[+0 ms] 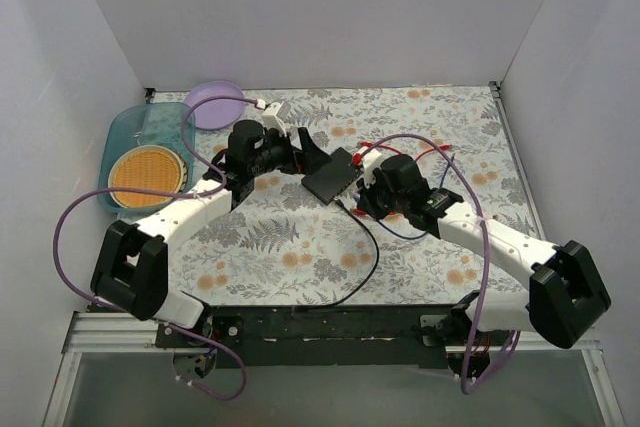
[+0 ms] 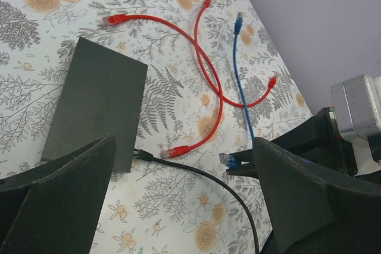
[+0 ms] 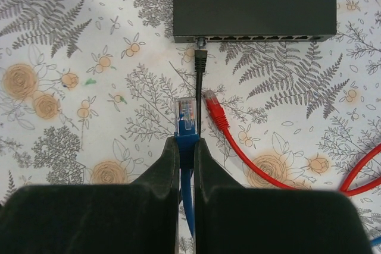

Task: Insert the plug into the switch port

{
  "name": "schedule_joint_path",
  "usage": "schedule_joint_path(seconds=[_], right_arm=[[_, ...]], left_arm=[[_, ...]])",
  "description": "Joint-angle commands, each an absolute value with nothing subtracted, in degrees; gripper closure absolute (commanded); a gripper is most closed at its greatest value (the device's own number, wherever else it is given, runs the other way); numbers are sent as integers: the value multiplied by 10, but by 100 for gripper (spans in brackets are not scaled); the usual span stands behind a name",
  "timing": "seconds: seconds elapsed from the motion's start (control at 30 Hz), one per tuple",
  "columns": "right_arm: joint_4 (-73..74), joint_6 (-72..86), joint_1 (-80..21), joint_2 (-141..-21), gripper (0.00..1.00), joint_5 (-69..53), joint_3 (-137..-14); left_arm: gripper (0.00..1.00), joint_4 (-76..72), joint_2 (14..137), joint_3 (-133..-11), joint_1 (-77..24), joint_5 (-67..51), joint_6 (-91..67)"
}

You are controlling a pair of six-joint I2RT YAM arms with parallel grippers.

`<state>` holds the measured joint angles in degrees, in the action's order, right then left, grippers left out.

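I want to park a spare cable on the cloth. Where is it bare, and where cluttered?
Bare: the far strip behind the switch, from the purple plate to the right wall; also the right side beyond the red cables. The near middle is open but crossed by the black cable. Crowded: right beside the switch, where those cables meet.

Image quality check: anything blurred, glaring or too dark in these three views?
Top external: even soft light, no glare; the switch reads as a plain black patch. Left wrist: switch and cables sharp, the open left pincer a dark, soft-edged mass. Right wrist: blue plug and switch ports crisp; the right pincer, shut on it, is near-black without detail.
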<state>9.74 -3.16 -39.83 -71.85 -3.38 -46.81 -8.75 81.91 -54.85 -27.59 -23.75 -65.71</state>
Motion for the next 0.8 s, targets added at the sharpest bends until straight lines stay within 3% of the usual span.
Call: schedule_joint_path(seconds=[0.0, 0.33, 0.77], right_arm=[[33, -10, -373, -750, 99, -31, -463], [5, -5, -345, -855, 99, -41, -483], [-9, 15, -337, -932, 99, -36, -535]], left_arm=[[2, -120, 860, -550, -253, -279, -657], [2, -159, 997, -589, -243, -303, -636], [2, -172, 1070, -639, -221, -273, -603]])
